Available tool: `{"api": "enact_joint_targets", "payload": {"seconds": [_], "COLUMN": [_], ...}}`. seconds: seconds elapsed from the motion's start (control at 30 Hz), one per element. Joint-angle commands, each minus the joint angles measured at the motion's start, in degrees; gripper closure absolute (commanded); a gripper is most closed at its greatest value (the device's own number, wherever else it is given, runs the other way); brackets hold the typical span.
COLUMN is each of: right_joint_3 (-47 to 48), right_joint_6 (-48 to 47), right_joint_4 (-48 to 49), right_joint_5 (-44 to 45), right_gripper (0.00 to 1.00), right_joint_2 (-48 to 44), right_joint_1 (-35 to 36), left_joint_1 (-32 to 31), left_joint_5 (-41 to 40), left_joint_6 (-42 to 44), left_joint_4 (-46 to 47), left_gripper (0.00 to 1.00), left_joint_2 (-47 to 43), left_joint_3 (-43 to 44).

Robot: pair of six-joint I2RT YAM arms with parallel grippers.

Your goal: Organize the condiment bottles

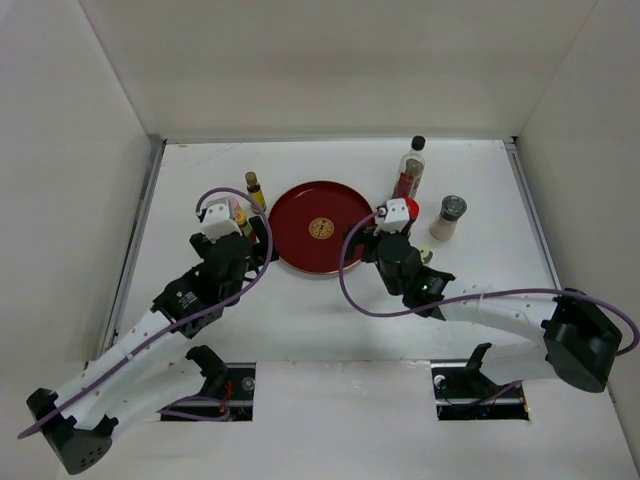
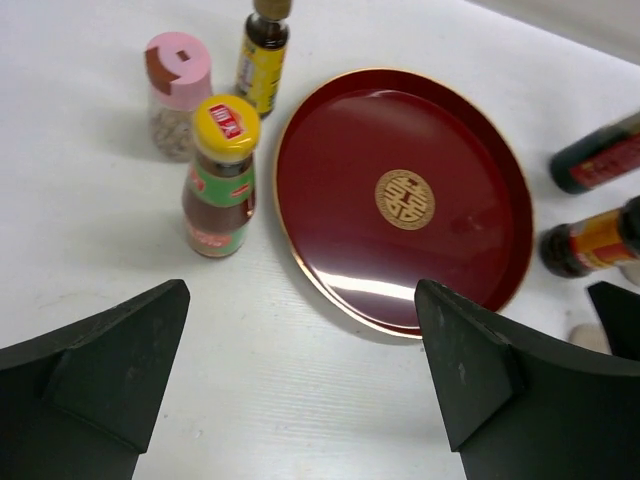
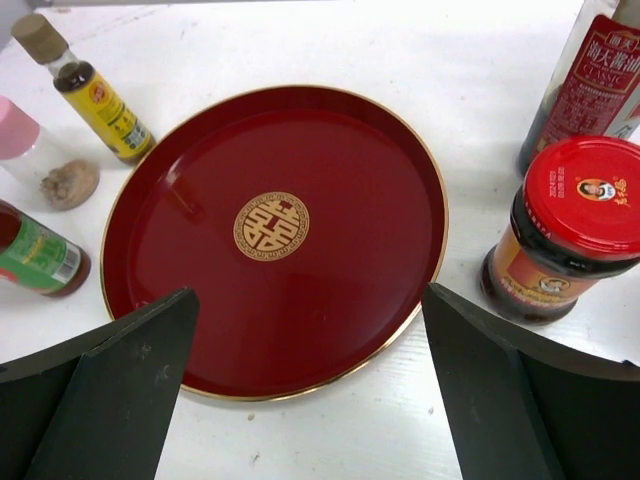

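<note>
1. Three of the condiment bottles stand upright on the table just left of the tray. They are a clear pink-capped jar (image 2: 177,92), a slim yellow-labelled bottle (image 2: 262,55) with dark contents and a tan cap, and a red-brown sauce bottle (image 2: 222,180) with a yellow cap and green band. The sauce bottle is the nearest of the three to the arms and stands close to the tray's rim.
2. Right of the tray, a tall clear black-capped bottle (image 1: 412,165) with a red label stands at the far side. A squat red-lidded jar (image 3: 565,230) of dark paste stands in front of it, close to the rim but apart from it.
3. A grey-topped cream shaker (image 1: 448,218) stands further right, on its own. A small cream bottle (image 1: 428,255) shows just beside the right arm's wrist, mostly hidden.
4. The round red tray (image 3: 330,150), with a gold rim and a gold emblem at its centre, lies flat between the two groups. Every bottle stands on the table outside it.
5. The left gripper (image 2: 300,290) hovers over the tray's near-left edge, its black fingers spread wide with nothing between them.
6. The right gripper (image 3: 310,295) hangs above the tray's near-right part, jaws just as wide and holding nothing. The red-lidded jar is just outside its right finger.
7. All of this rests on a white table (image 1: 330,320) enclosed by white walls.
</note>
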Motion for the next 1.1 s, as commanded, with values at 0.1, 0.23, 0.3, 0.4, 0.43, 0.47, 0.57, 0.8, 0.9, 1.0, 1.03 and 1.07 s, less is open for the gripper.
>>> {"api": "enact_joint_targets", "payload": {"seconds": [0.1,0.23,0.3,0.4,0.43,0.47,0.57,0.8,0.9,1.0,1.03,1.07], "right_joint_3": [-0.94,-1.65,-1.82,-2.17,-2.35,-2.70,-2.97,-3.76,-4.29,-4.02,-3.85,-3.76], "right_joint_6": [-3.32,-4.99,-4.56,-4.38,-4.21,-3.77,-1.84,-1.39,-1.48,-1.39,-1.39,-1.39], "right_joint_4": [9.52,12.33,12.26,11.29,11.03,10.94,9.71,10.14,10.76,10.76,10.76,10.76], "right_joint_5": [0.36,-0.07,-0.51,-0.25,-0.34,-0.51,-0.52,-0.60,-2.44,-3.15,-3.15,-3.15], "right_gripper": [0.00,0.13,0.44,0.74,0.81,0.87,0.93,0.54,0.37,0.31,0.31,0.31], "right_joint_2": [-0.12,-0.48,-1.09,-3.10,-3.72,-4.34,-5.31,-7.59,-7.77,-6.46,-5.93,-5.49], "right_joint_1": [3.03,4.62,4.62,4.62,4.62,4.19,3.04,2.77,2.60,2.60,2.60,2.60], "left_joint_1": [3.91,6.19,6.29,6.20,6.29,6.55,6.73,7.34,7.87,9.27,10.06,10.59], "left_joint_5": [1.03,-0.03,-0.90,-4.14,-5.02,-5.55,-5.30,-2.93,-1.78,-2.74,-3.10,-3.36], "left_joint_6": [0.08,3.24,4.38,5.26,5.88,6.49,8.51,11.33,12.03,12.56,12.82,12.82], "left_joint_4": [-0.94,1.97,1.45,2.23,2.84,3.80,7.84,12.42,13.92,15.06,15.76,16.64], "left_gripper": [0.00,0.00,0.00,0.00,0.00,0.00,0.02,0.45,0.30,0.28,0.29,0.29], "left_joint_2": [-5.00,-8.26,-7.56,-7.82,-7.82,-7.65,-6.60,0.34,4.55,7.73,8.60,9.31], "left_joint_3": [-3.76,-5.35,-4.56,-4.65,-4.65,-4.56,-4.73,-4.12,-2.98,-2.36,-2.28,-2.27]}}
